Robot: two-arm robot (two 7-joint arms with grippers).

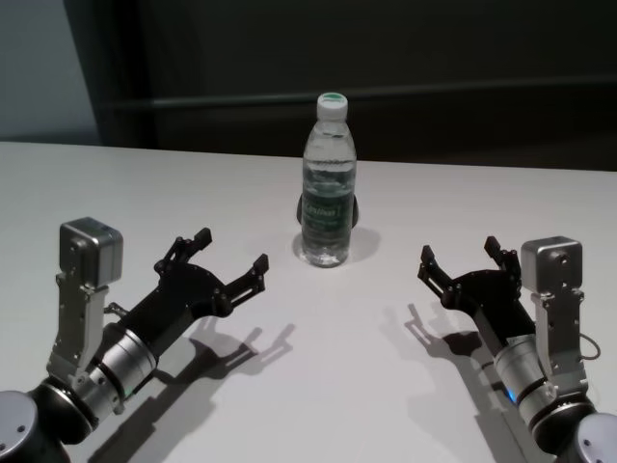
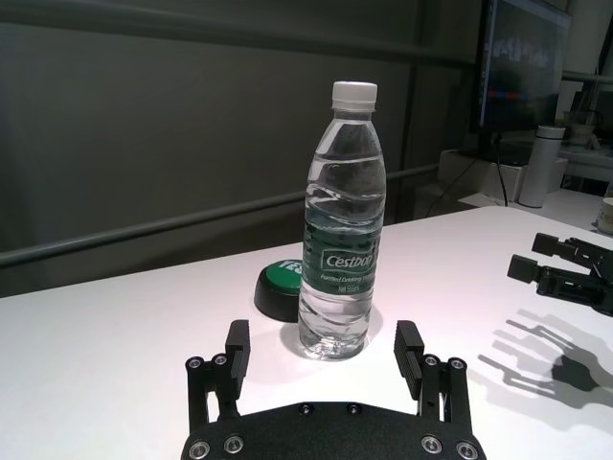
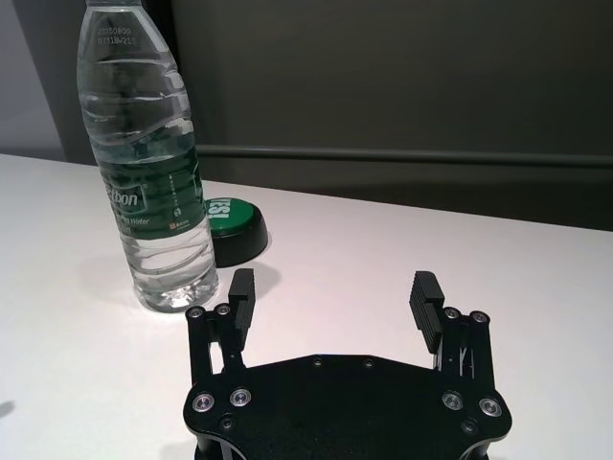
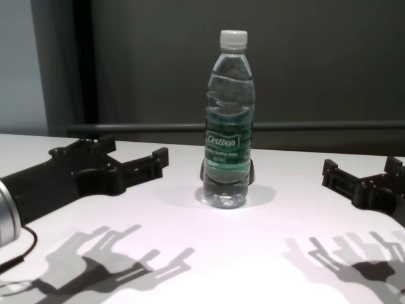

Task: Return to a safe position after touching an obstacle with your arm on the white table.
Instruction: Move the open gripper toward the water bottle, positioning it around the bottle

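Observation:
The obstacle, a clear water bottle (image 1: 328,183) with a white cap and green label, stands upright mid-table on the white table (image 1: 318,386); it also shows in the left wrist view as the bottle (image 2: 342,230), in the right wrist view (image 3: 148,163) and in the chest view (image 4: 228,126). My left gripper (image 1: 228,254) hovers above the table to the bottle's near left, open and empty, clear of it. My right gripper (image 1: 461,255) hovers to the near right, open and empty as well. In the wrist views, the left gripper (image 2: 326,359) and right gripper (image 3: 333,302) hold nothing.
A low dark button with a green top (image 2: 283,287) sits just behind the bottle, touching or nearly so. A dark wall with a horizontal rail (image 1: 386,92) runs along the table's far edge. A desk with a monitor (image 2: 527,67) stands beyond the table.

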